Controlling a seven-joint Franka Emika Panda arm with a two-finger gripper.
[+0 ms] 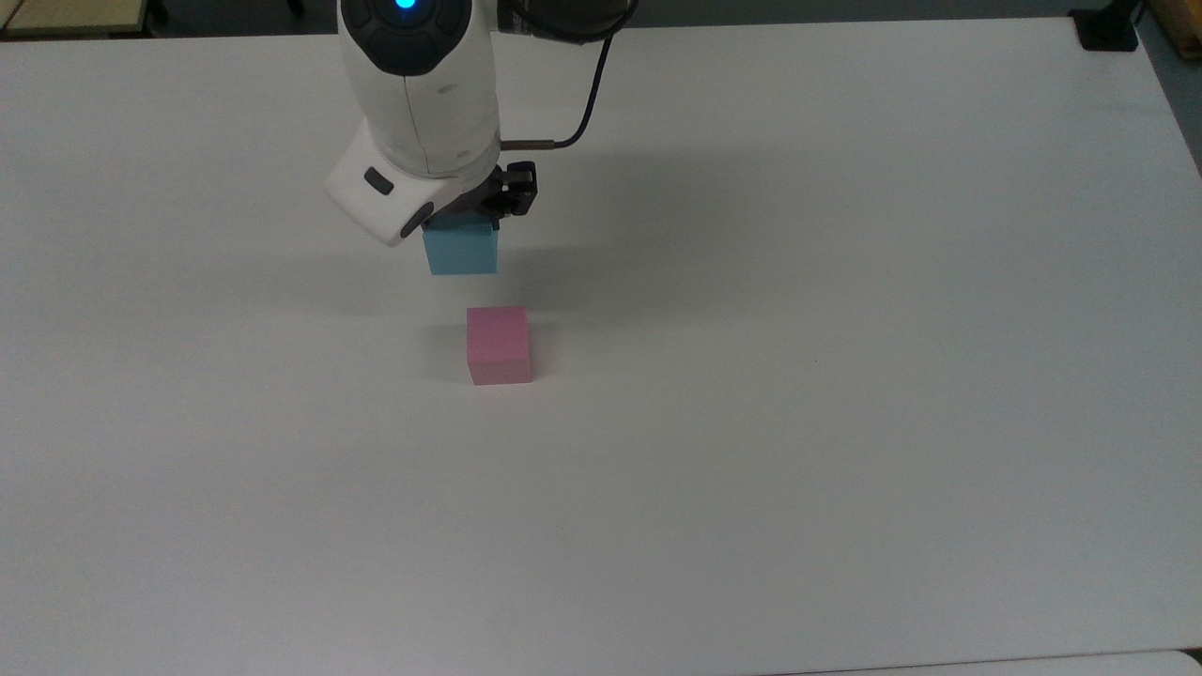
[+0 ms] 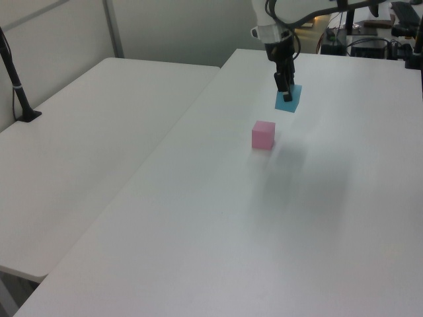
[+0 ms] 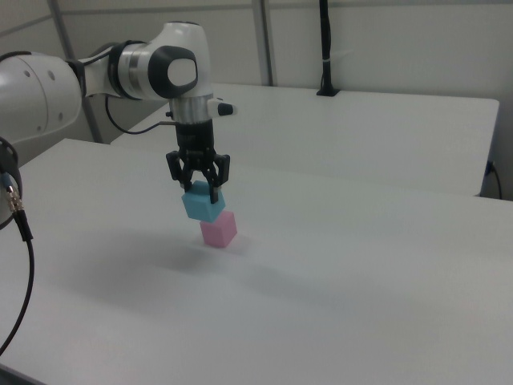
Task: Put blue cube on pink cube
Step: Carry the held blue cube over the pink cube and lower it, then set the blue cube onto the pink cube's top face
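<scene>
The black two-finger gripper point(image 3: 203, 192) is clamped on the small matte sky-blue cube point(image 3: 203, 206), held clear of the white table point(image 1: 845, 376). The small pastel pink cube point(image 1: 499, 345) rests below the gripper, slightly off to one side, apart from its load.

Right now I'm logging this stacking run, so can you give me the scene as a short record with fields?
pincer: shut on the blue cube, gripping its upper part
blue cube: in the air, clear of the table
pink cube: resting on the table, nothing on it
relation: blue cube not yet above the pink cube; in the top view it sits up and to the top view's left of it
table: white
task status: stacking not yet done
</scene>
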